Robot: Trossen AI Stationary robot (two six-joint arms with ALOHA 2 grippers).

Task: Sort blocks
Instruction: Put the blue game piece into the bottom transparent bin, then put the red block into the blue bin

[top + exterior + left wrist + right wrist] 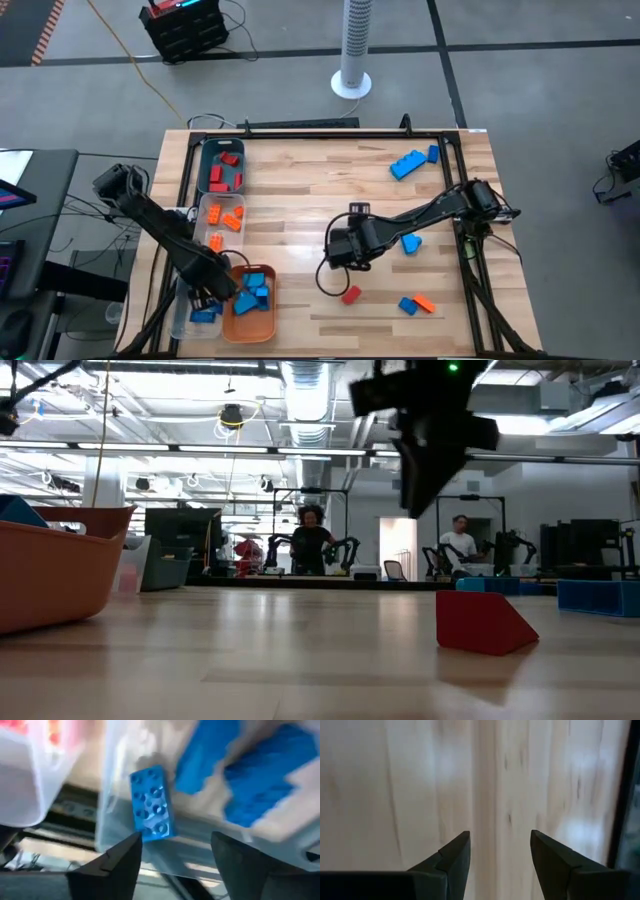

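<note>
My left gripper (205,297) (175,837) stands open over a clear bin (190,318) at the near left. A darker blue studded block (151,802) shows just past its fingertips, against the bin's clear wall, and other blue blocks (260,785) lie blurred beyond; I cannot tell whether it lies still or is falling. At the table's middle my right gripper (335,258) (500,835) is open over bare wood. A red block (350,294) (480,622) lies flat on the table just nearer than it.
An orange tray (262,322) with blue blocks stands beside the clear bin. Farther back are a clear bin (205,222) with orange blocks and a teal bin (206,160) with red ones. Loose blue blocks (408,163) (410,243) and an orange one (424,304) lie at the right.
</note>
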